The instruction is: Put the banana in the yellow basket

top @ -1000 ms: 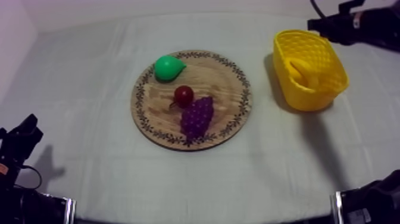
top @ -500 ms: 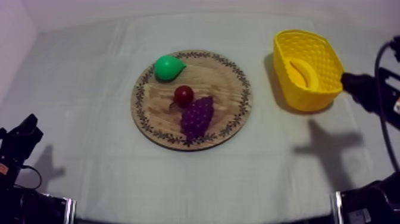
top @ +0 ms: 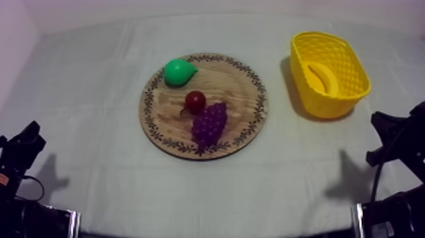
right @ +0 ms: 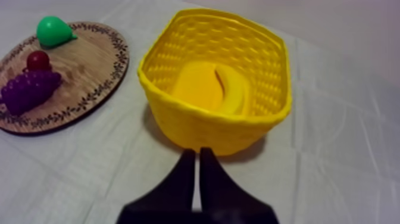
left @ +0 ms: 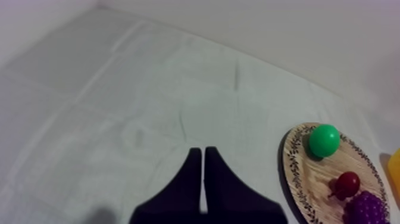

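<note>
The banana [top: 323, 76] lies inside the yellow basket [top: 351, 95] at the table's right; the right wrist view shows the banana [right: 233, 89] curled on the floor of the basket [right: 196, 122]. My right gripper [right: 198, 159] is shut on nothing, its fingers a narrow wedge just short of the basket's near wall. In the top view my right gripper [top: 377, 119] sits low at the right, below the basket. My left gripper [left: 203, 159] is shut over bare cloth, left of the round wooden board [left: 303, 179], and rests at the lower left [top: 28, 136].
On the wooden board [top: 237, 82] lie a green pear [top: 178, 71], a small red fruit [top: 195, 100] and purple grapes [top: 209, 123]. The right wrist view has the board [right: 83, 65] left of the basket, with the pear [right: 52, 30] and grapes [right: 28, 89].
My right arm has drawn back from above the basket, down the right side toward the near edge. The banana stays in the basket. The left arm has not moved.
</note>
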`<state>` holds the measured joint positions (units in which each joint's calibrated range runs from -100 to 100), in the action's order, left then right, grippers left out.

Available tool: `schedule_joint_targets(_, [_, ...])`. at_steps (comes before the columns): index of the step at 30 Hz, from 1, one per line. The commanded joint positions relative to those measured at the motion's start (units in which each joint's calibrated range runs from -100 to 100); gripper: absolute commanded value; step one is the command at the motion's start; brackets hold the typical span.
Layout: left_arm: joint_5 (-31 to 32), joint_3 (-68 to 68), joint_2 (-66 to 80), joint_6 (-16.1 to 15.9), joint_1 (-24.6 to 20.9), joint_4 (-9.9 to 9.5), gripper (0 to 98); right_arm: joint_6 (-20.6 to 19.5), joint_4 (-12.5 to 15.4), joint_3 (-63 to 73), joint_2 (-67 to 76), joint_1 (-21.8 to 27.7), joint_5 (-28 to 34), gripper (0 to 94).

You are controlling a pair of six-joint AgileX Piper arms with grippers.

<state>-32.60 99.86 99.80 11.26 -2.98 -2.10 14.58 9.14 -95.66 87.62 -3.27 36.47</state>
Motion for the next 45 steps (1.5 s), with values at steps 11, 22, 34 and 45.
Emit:
schedule_joint_targets(11, [0.0,0.0,0.0,0.0,0.0,0.02,0.1,-4.1,-3.7,-2.2,7.4,1.9,3.8,0.5])
schedule_joint_targets(22, [0.0,0.0,0.0,0.0,0.0,0.02,0.1,-9.9,-6.5,-3.2,8.1,2.4,3.5,0.5])
schedule_joint_targets(34, [0.0,0.0,0.0,0.0,0.0,0.02,0.1,-3.1,-7.7,-3.9,8.1,2.1,1.9,0.5])
schedule_joint_targets(45, [0.0,0.0,0.0,0.0,0.0,0.02,0.1,-2.7,-7.7,-3.9,8.1,2.1,1.8,0.5])
